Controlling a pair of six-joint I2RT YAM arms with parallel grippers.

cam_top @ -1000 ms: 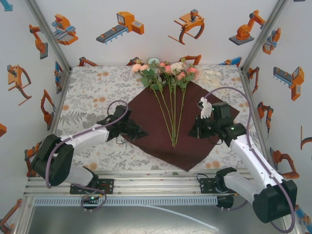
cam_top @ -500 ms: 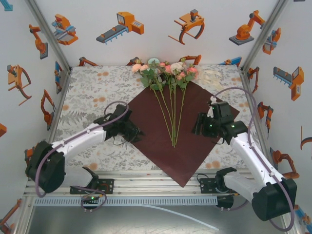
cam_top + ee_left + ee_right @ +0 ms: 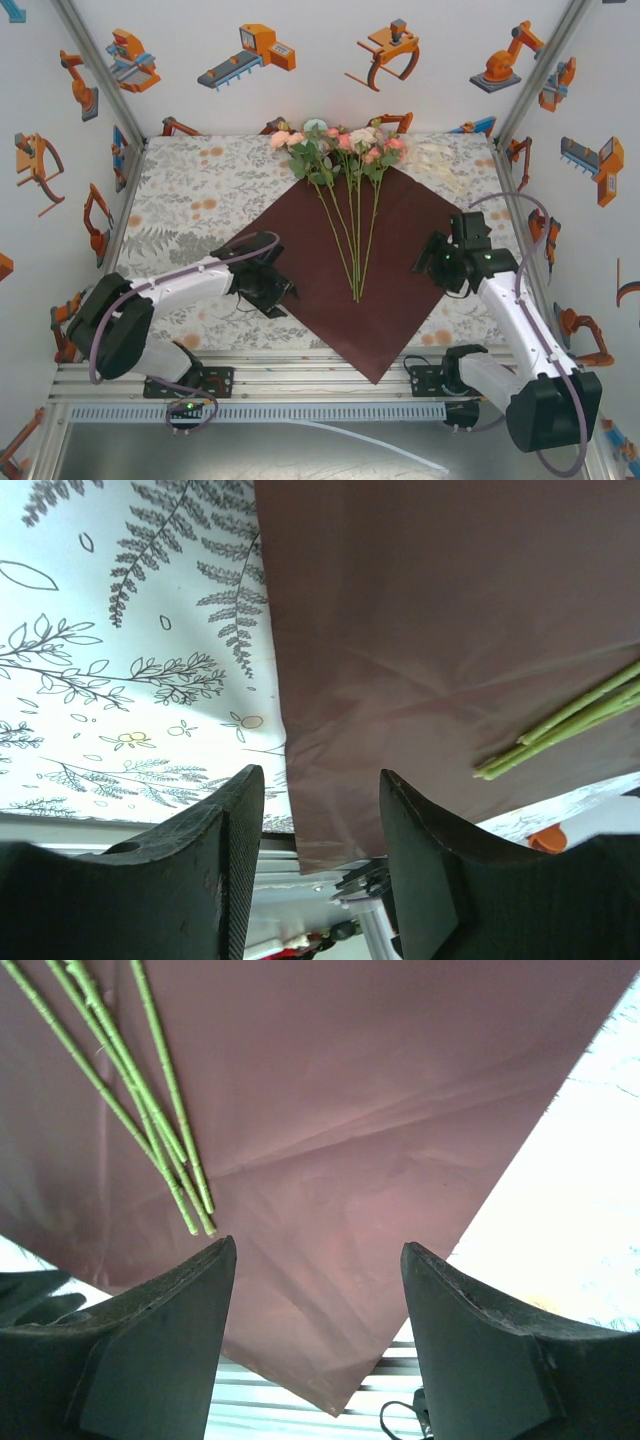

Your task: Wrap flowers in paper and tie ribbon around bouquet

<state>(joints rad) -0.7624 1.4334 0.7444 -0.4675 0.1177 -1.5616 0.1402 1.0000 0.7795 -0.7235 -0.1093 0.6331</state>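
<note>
Paper spread flat, both sets of fingers released.

Dark red paper (image 3: 400, 250) lies as a diamond on the patterned tabletop (image 3: 190, 200), its near corner overhanging the front edge. The flowers (image 3: 345, 200) lie along its middle, with the blooms past the far corner. The left gripper (image 3: 278, 290) sits at the paper's left edge and the right gripper (image 3: 432, 262) at its right edge, fingers apart and holding nothing. A second ago both sat further in and the sheet looked shorter. The ribbon (image 3: 432, 157) is bunched far right; open tabletop lies to the left.
</note>
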